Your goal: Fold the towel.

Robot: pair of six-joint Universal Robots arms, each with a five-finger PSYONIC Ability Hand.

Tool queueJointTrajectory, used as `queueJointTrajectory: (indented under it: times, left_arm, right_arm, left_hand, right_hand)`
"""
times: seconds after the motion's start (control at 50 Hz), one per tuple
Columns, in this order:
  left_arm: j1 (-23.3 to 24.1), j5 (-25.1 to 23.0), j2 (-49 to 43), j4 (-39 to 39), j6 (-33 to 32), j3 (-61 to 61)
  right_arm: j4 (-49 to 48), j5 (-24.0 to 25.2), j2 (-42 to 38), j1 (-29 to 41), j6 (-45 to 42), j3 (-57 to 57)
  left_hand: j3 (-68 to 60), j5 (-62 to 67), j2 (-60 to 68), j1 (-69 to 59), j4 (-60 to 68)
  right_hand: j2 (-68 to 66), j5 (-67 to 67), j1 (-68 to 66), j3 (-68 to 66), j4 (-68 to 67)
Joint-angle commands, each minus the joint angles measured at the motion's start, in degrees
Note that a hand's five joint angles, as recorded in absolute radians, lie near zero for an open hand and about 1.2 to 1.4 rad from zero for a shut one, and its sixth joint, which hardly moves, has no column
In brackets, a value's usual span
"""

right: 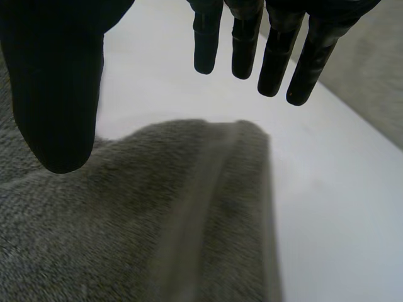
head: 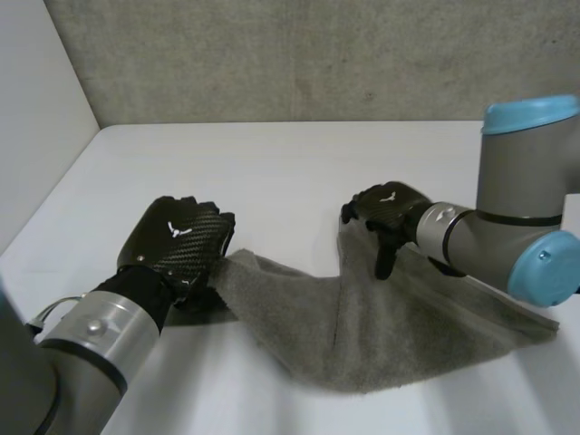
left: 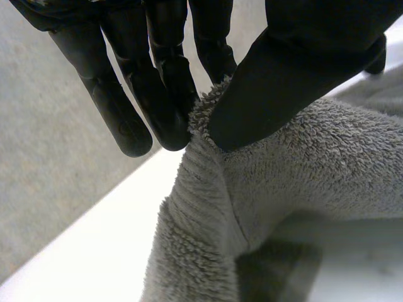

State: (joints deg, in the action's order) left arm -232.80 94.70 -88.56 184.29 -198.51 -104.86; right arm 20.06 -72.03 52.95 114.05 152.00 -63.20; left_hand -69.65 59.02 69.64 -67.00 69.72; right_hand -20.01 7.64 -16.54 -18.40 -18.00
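Grey towel (head: 408, 326) bunched on table (head: 272, 172). L hand (head: 177, 237) pinching corner, thumb vs fingers. R hand (head: 385, 210) released, fingers straight over other corner. Step: corner grasp. Next prob needs R to close on it before lift

We see a mid-grey towel (head: 399, 335), its pile fuzzy and looped, with a smoother woven band running along one edge. The table (head: 272, 172) is plain white. The left hand (head: 177, 240) is black with a fine carbon-weave pattern and a small white mark on its back. The right hand (head: 385, 213) is black with the same white mark. The right arm (head: 489, 227) is grey with light-blue caps, and the left arm (head: 91, 340) is silvery grey. The wall (head: 317, 54) is mottled grey-beige.
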Motion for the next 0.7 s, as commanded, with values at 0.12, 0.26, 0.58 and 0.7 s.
queueJointTrajectory:
  times: [0.12,0.26,0.58,0.7]
  left_arm:
    - [2.35,-0.04,2.26,0.20,-0.03,-0.79]
    - [1.12,-0.22,0.49,0.64,-0.30,-0.09]
    - [-4.94,0.93,-15.41,18.48,-9.53,32.61]
    - [-5.91,4.70,-17.35,26.64,-9.44,34.99]
  right_arm:
    - [-2.12,-2.22,-8.38,4.16,-11.88,3.17]
    - [-8.81,-10.85,-9.54,5.66,-22.01,3.52]
    - [-52.49,-24.74,8.92,5.05,-1.70,5.54]
    - [-55.22,-22.64,10.68,4.78,-2.05,-1.47]
  left_hand:
    - [-10.35,10.98,10.36,-13.00,10.28]
    - [-10.35,10.98,10.36,-13.00,10.28]
    - [-10.35,10.98,10.36,-13.00,10.28]
    - [-10.35,10.98,10.36,-13.00,10.28]
  right_hand:
    - [-8.19,10.56,-11.66,-9.80,-10.20]
    - [-59.99,62.36,-63.46,-61.60,-62.00]
    - [-59.99,62.36,-63.46,-61.60,-62.00]
    - [-59.99,62.36,-63.46,-61.60,-62.00]
